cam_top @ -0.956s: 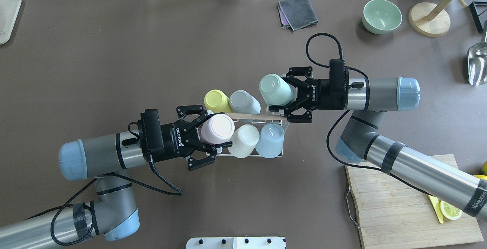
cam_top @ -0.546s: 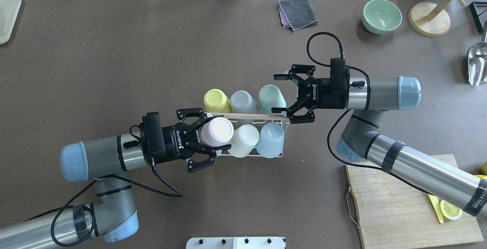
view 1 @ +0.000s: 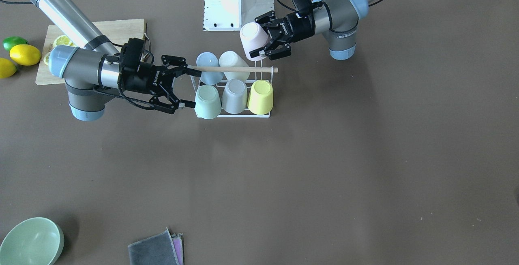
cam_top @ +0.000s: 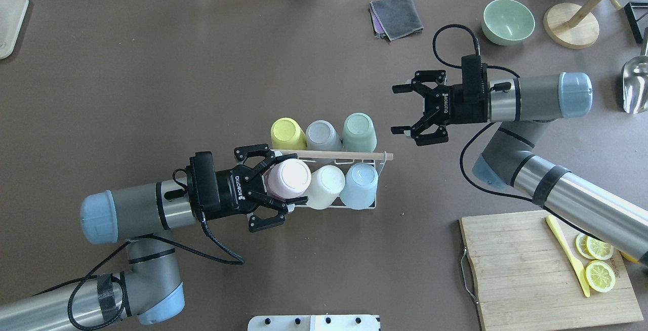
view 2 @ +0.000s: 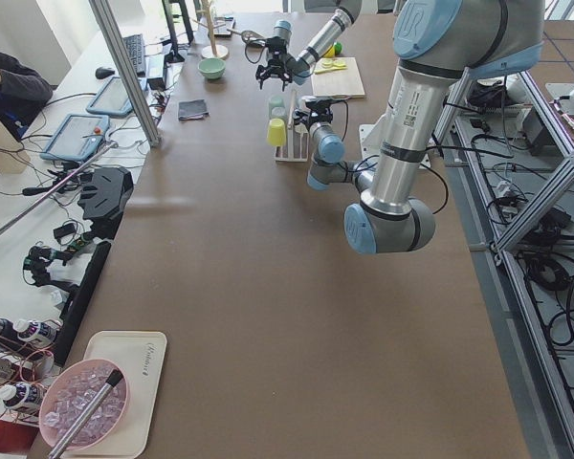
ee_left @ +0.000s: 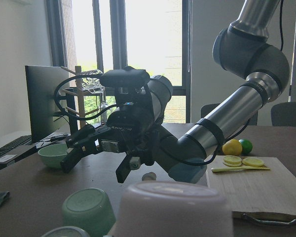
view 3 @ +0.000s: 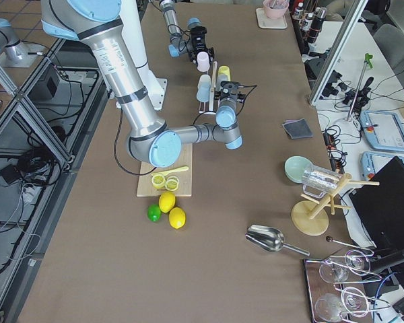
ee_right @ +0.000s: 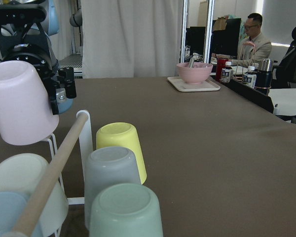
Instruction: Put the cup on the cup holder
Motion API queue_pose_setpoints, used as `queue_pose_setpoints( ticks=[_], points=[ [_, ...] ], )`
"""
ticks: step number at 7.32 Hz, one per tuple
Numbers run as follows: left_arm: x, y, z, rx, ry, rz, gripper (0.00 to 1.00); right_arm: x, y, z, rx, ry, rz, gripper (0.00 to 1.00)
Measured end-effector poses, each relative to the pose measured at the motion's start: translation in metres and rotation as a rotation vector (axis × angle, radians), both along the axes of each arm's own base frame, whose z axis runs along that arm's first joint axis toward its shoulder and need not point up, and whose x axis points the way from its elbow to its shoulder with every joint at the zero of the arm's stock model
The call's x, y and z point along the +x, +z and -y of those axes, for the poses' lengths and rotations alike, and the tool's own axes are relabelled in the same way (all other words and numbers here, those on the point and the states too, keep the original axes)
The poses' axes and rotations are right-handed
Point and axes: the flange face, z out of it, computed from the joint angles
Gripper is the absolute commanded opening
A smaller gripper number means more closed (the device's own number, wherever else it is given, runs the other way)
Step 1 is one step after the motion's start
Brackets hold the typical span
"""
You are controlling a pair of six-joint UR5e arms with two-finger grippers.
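Observation:
The cup holder (cam_top: pixel 331 206) is a white wire rack with a wooden rod (cam_top: pixel 334 155) across its top, at mid-table. Yellow (cam_top: pixel 286 133), grey (cam_top: pixel 322 135) and green (cam_top: pixel 359 131) cups sit upside down on its far row, and cream (cam_top: pixel 326 185) and blue (cam_top: pixel 360 185) cups on its near row. My left gripper (cam_top: pixel 283 189) is opening around a pink cup (cam_top: pixel 288 178), tilted over the near row's left end; I cannot tell whether it is seated. My right gripper (cam_top: pixel 400 110) is open and empty, to the right of the green cup and clear of it.
A cutting board (cam_top: pixel 531 280) with lemon slices and a yellow knife lies at the near right. A green bowl (cam_top: pixel 508 21), a grey cloth (cam_top: pixel 396 16), a wooden stand base (cam_top: pixel 571 25) and a metal scoop (cam_top: pixel 635 83) are at the far right. A white tray (cam_top: pixel 10 22) is at the far left.
My right gripper let go of the green cup on the rack's far row, then drew back to the right, open. My left gripper with the pink cup has sunk slightly closer to the rack.

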Motion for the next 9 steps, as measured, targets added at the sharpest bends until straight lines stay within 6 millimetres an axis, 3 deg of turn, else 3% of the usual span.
queue_pose_setpoints(
  ticks=[3, 5, 7, 9],
  points=[
    [-0.002, -0.006, 0.004, -0.019, -0.033, -0.022, 0.99, 0.038, 0.032, 0.047, -0.202, 0.0, -0.224, 1.0],
    [-0.011, -0.008, 0.005, -0.023, -0.041, -0.032, 0.99, 0.071, 0.064, 0.078, -0.415, 0.015, -0.38, 1.0],
    [-0.04, -0.007, 0.003, -0.035, -0.053, 0.011, 0.99, 0.113, 0.098, 0.093, -0.6, 0.061, -0.568, 1.0],
    [-0.083, -0.013, 0.011, -0.06, -0.068, 0.146, 0.99, 0.162, 0.125, 0.087, -0.756, 0.1, -0.73, 1.0]
  ],
)
